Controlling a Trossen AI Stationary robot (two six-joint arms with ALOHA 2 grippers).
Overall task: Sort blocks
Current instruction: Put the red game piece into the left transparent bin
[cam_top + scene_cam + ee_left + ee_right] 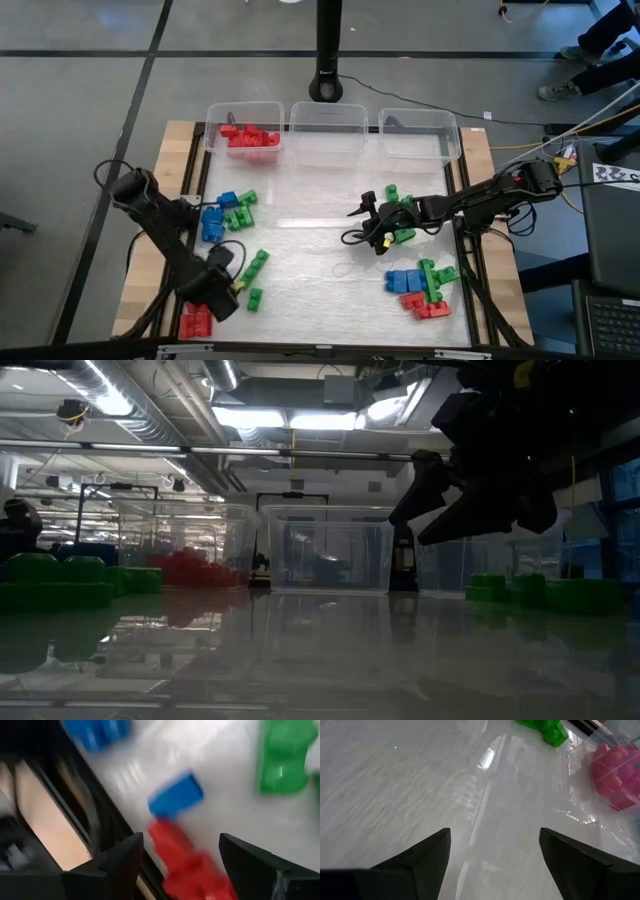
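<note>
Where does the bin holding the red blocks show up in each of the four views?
High view: red bin, far-left of three along the table's far edge.
Low view: left of centre in the background, red blocks inside.
Left wrist view: not in it.
Right wrist view: at the right edge, clear wall with reddish blocks behind.
Shared landmark: the empty middle bin beside it, also seen in the low view.

Blocks (418, 283) looked like glossy moulded plastic, studded tops, red, green and blue. Bins (325, 130) were clear thin plastic, shiny and see-through, creased in the right wrist view. Worktop (310, 250) had a smooth, pale, glossy sheet that mirrored the ceiling lights in the low view; bare light wood, matt, showed along its edges. End effector fingers (420, 862) were dark matt plastic.
</note>
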